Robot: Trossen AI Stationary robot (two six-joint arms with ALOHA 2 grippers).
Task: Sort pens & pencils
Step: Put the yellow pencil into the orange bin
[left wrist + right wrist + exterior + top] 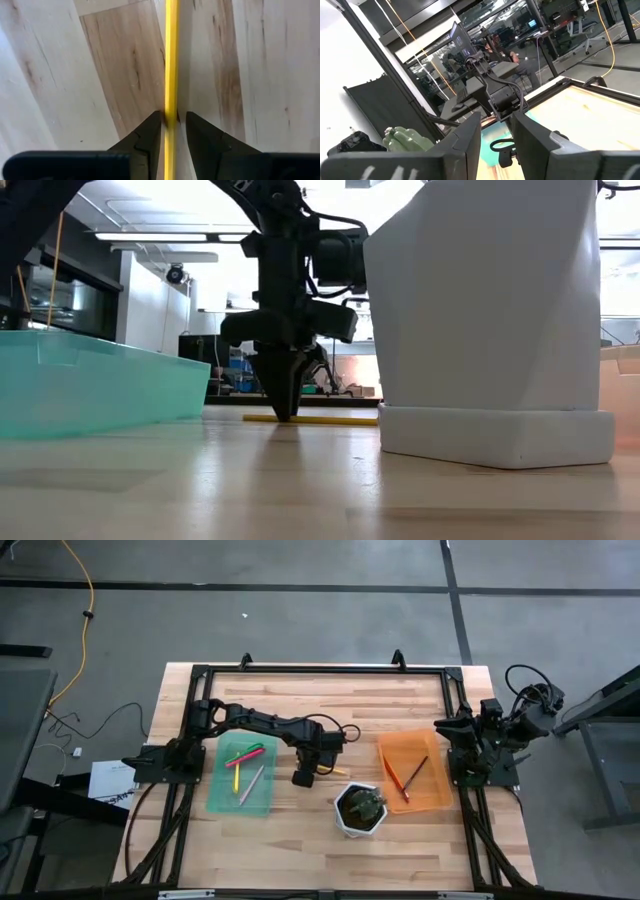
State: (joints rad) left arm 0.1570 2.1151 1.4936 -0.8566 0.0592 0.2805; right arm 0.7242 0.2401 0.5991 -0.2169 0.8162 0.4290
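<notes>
The left gripper stood tip-down on the table between the green tray and the white pot, fingers straddling a yellow pen lying flat; whether they clamped it could not be told. The right gripper waited beside the orange tray, fingers apart, empty.

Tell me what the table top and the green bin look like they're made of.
The table top looks like pale wood planks: grain streaks and board seams show, satin finish. The see-through teal green bin is probably glossy plastic, since light passes through its walls.
</notes>
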